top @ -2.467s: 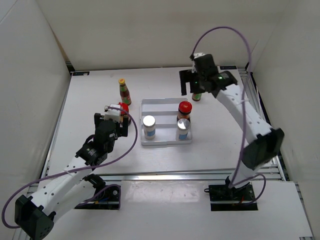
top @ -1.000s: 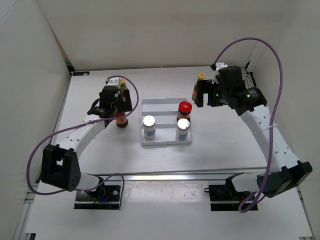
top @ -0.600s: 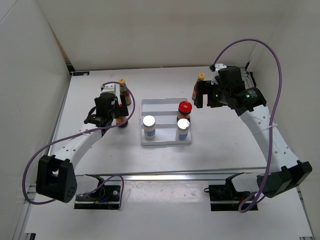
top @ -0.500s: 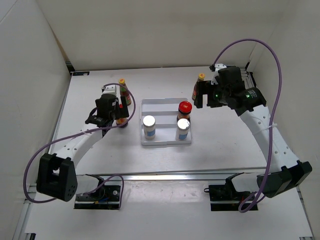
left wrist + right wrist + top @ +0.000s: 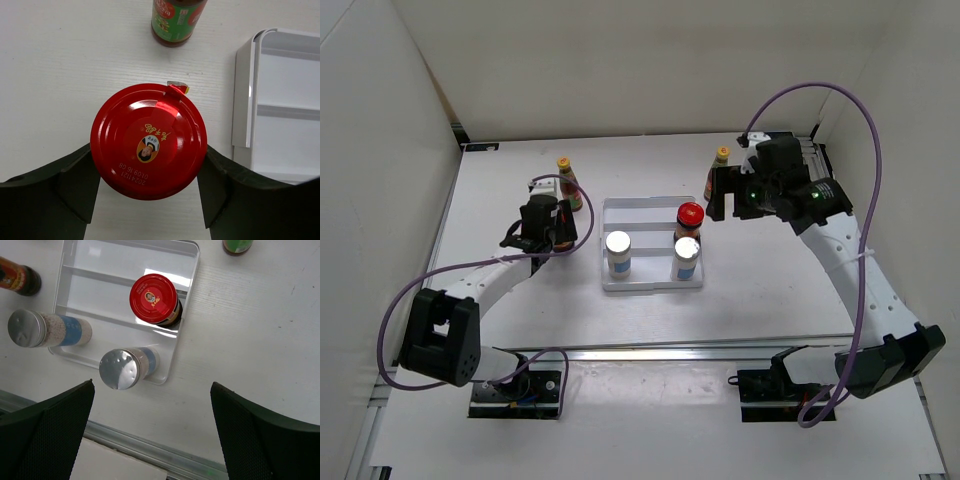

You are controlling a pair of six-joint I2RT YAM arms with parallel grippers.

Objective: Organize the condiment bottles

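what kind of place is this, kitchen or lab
Probably a robot lab test cell, not a kitchen: plain white panels box in a white table, two robot arms are bolted on, and the only props are condiment bottles and a tray.

A robotics lab test cell — a bare white table [image 5: 750, 290] boxed in by plain white panels [image 5: 620, 70] on its left, far and right sides. Slotted aluminium rails [image 5: 650, 352] run along the near edge, where two white robot arms [image 5: 840, 250] are bolted down, purple cables [image 5: 820, 95] looping loose above them.
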